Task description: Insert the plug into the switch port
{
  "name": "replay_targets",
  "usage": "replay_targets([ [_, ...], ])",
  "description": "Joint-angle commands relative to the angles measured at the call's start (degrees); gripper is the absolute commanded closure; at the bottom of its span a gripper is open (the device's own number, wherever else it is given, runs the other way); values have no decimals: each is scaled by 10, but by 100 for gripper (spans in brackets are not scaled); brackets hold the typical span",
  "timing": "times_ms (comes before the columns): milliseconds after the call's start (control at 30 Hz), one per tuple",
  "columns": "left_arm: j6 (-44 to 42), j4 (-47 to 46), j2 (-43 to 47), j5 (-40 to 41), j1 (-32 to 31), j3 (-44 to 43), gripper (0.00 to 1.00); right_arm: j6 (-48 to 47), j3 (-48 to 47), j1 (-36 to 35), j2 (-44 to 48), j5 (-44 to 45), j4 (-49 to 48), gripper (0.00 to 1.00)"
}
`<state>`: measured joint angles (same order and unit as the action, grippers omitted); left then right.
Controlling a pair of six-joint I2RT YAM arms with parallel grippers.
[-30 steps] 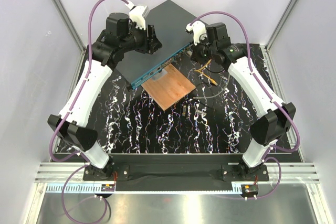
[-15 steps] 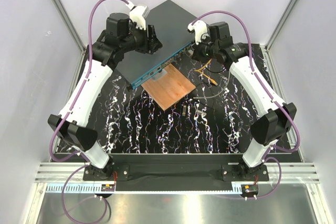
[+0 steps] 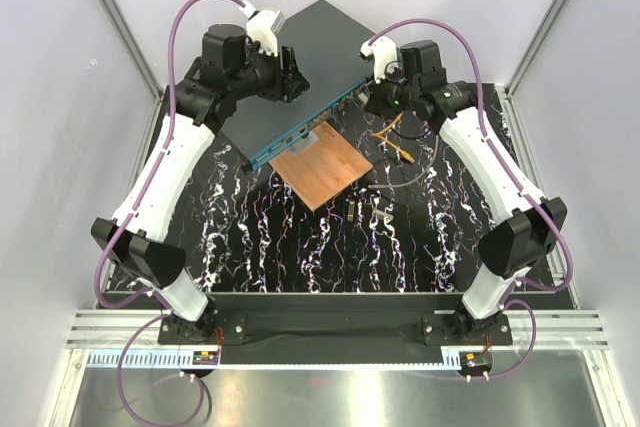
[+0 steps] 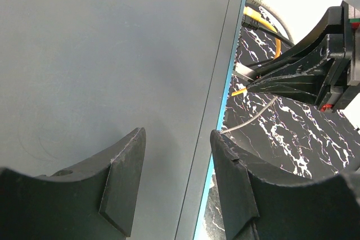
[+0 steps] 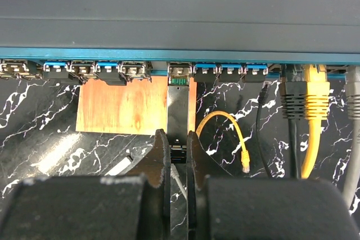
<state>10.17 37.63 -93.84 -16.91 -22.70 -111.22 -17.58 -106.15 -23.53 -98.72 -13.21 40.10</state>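
Remote station, top view: the switch [image 3: 300,57] lies at twelve o'clock on the marbled table [image 3: 250,247], its blue socket face turned toward five o'clock.

My right gripper [image 5: 179,158] comes in from the three o'clock side, jaws pinching the rear end of the plug [image 5: 179,111], a long dark slab. Its nose sits at the mouth of a port [image 5: 179,70] near the middle of the row. How deep it sits, I cannot tell. A brown board [image 5: 124,108] lies beneath it, and a yellow cable [image 5: 312,96] is plugged in farther toward three o'clock.

My left gripper [image 4: 174,178] hangs over the switch's flat lid beside the blue edge, jaws spread and holding nothing. Whether it touches the lid I cannot tell.

I judge the plug small, light and rigid, with smooth sides that could slide between the fingers [image 5: 162,155] under a hard push. The tail is the right place to hold it: the nose stays free and the body lines up with the port. Any tilt risks jamming or damaging the contacts. The switch looks stiff and fairly heavy, but I expect it could creep toward eleven o'clock under the push, so the lid is where I would brace it.
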Motion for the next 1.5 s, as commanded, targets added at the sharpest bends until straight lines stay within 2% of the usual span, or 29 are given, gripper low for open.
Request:
replay_targets([
  [0, 3, -30, 8, -8, -1, -4, 45, 19, 6, 0, 25, -8, -34, 100],
  [500, 3, -31, 4, -8, 0, -8, 45, 10, 30, -1, 19, 28, -81, 100],
  [900, 7, -31, -2, -11, -1, -11, 45, 26, -63, -13, -23, 18, -40, 100],
  [1467, 5, -35, 4, -11, -1, 0, 45, 48, -116, -28, -53, 31, -49, 100],
])
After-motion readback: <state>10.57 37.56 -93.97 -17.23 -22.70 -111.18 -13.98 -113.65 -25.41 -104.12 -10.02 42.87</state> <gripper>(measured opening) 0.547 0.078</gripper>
